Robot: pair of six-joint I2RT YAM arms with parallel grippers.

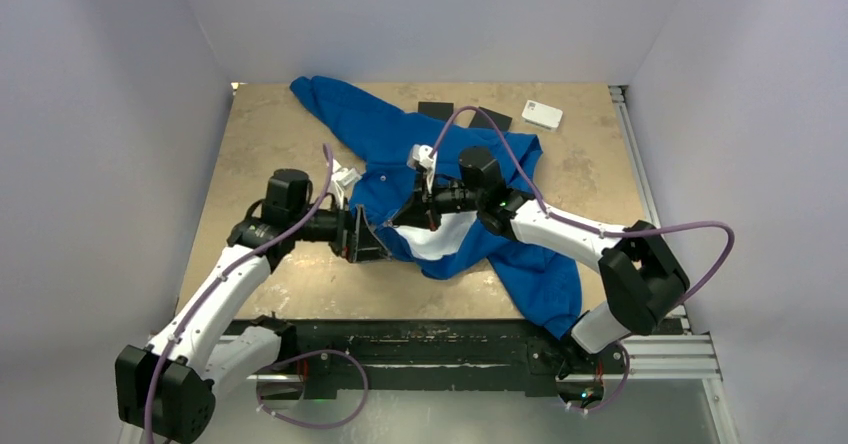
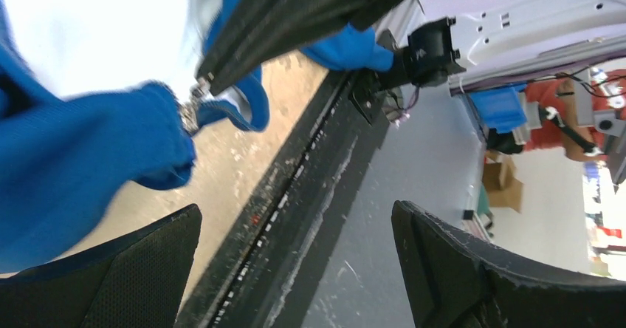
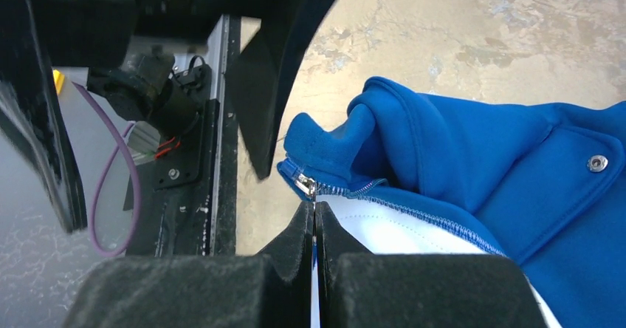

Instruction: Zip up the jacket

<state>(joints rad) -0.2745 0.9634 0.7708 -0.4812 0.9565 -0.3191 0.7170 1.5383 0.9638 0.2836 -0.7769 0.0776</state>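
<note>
The royal-blue jacket (image 1: 390, 139) lies spread on the tan table (image 1: 270, 144), its front open over the white lining (image 1: 445, 236). My right gripper (image 3: 315, 211) is shut on the thin zipper pull, just below the silvery slider (image 3: 305, 186) at the bottom end of the zipper. In the top view it (image 1: 397, 221) points left over the jacket's lower front. My left gripper (image 2: 297, 210) is open with nothing between its fingers (image 2: 118, 269). It (image 1: 372, 239) sits just left of the slider (image 2: 192, 110), beside the blue hem (image 2: 81, 165).
Two flat black items (image 1: 435, 110) (image 1: 491, 119) and a small white box (image 1: 541, 114) lie at the back of the table. The black front rail (image 1: 400, 336) runs along the near edge. A sleeve (image 1: 548, 284) hangs toward the right arm's base.
</note>
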